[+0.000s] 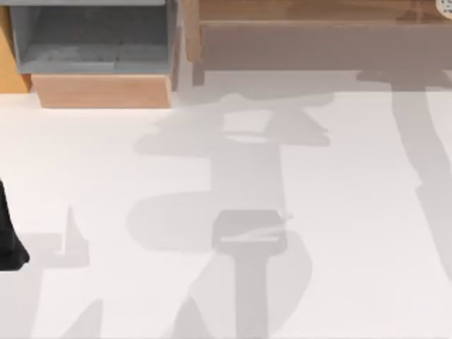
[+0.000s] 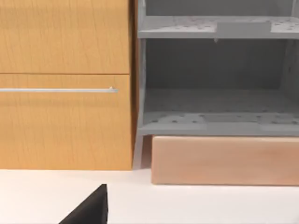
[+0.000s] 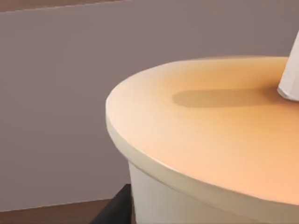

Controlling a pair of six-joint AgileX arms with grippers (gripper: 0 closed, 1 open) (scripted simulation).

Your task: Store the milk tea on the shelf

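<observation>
The milk tea (image 3: 201,140) sits very near in the right wrist view: a tan-orange lid on a pale cup wall, with the white straw (image 3: 290,79) rising from it. One dark finger (image 3: 114,210) of my right gripper lies against the cup's side, so the gripper is shut on the cup. Behind the cup is the shadowed brown recess of the shelf (image 3: 56,93). In the top view the shelf (image 1: 318,46) runs along the back right, and a small pale round shape, perhaps the lid (image 1: 445,6), peeks in at its far right corner. My left arm (image 1: 7,236) is parked at the left edge.
A light-wood box with a grey interior (image 1: 92,42) stands at the back left. The left wrist view faces that box (image 2: 215,93) and a wood drawer front with a metal handle (image 2: 58,90). Arm shadows fall across the white table (image 1: 233,212).
</observation>
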